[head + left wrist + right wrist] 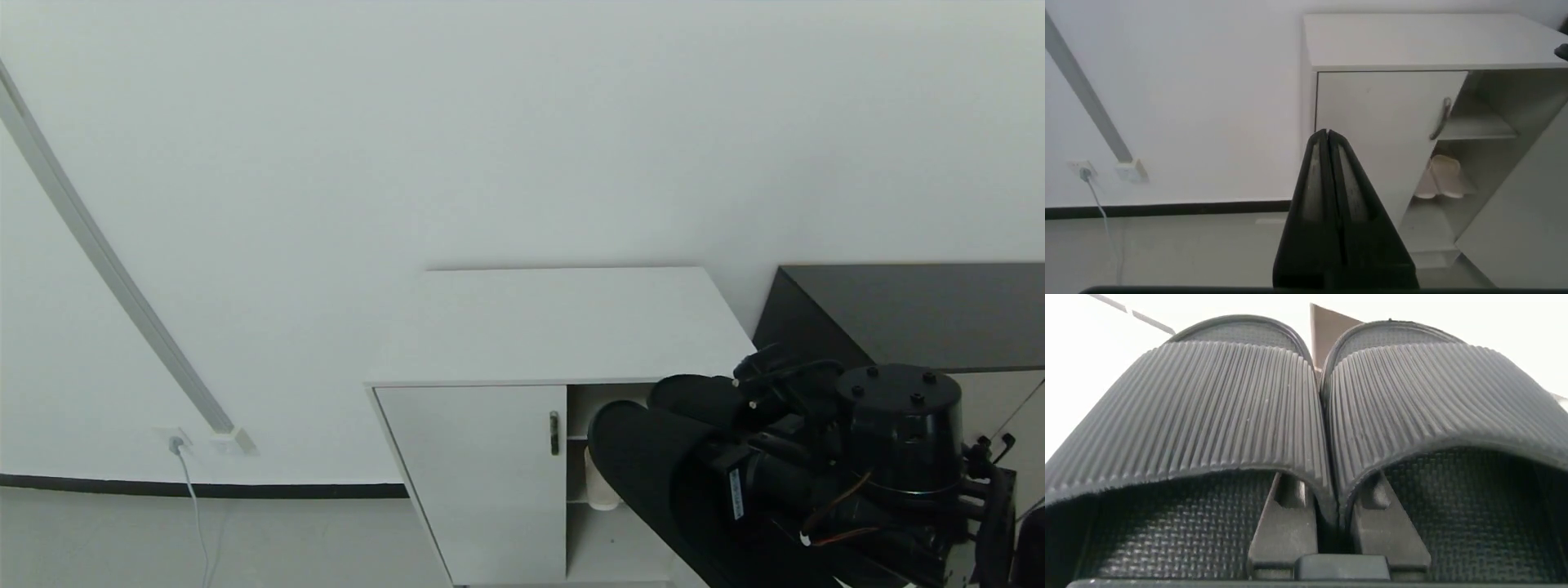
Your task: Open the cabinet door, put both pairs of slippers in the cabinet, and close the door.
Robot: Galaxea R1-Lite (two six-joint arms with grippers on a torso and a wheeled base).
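Looking down from the head view, the white cabinet stands against the wall with its left door closed and its right half open. The pale slippers are already inside, and the black slippers hang on the right arm just before the opening. In the left wrist view, the left pincer is pressed together on nothing, well back from the cabinet. The pale slippers sit beneath the upper shelf. In the right wrist view, the right pincer is clamped on the meeting inner edges of the black slippers, which lie side by side. To my eye the second pair is going in. It should be kept level, steered clear of the closed door's edge and the pale slippers, and released only once the soles rest.
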